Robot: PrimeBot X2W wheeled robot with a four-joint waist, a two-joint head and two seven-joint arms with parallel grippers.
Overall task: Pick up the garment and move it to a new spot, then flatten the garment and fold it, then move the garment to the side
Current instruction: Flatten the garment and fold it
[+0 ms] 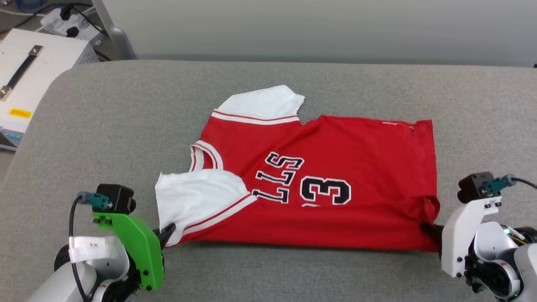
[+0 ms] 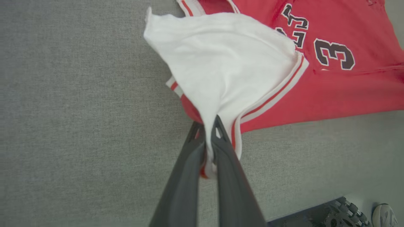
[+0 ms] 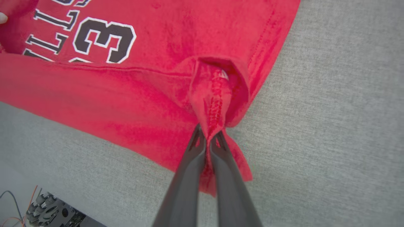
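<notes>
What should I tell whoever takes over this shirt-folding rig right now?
Left end effector: shut on the near white sleeve of the garment.
Right end effector: shut on its near red hem corner.
The garment lies spread on the grey table, its near edge apparently folded over part of the lettering.
Done: laid out mostly flat.
Left: finish folding, then move it to the side.
</notes>
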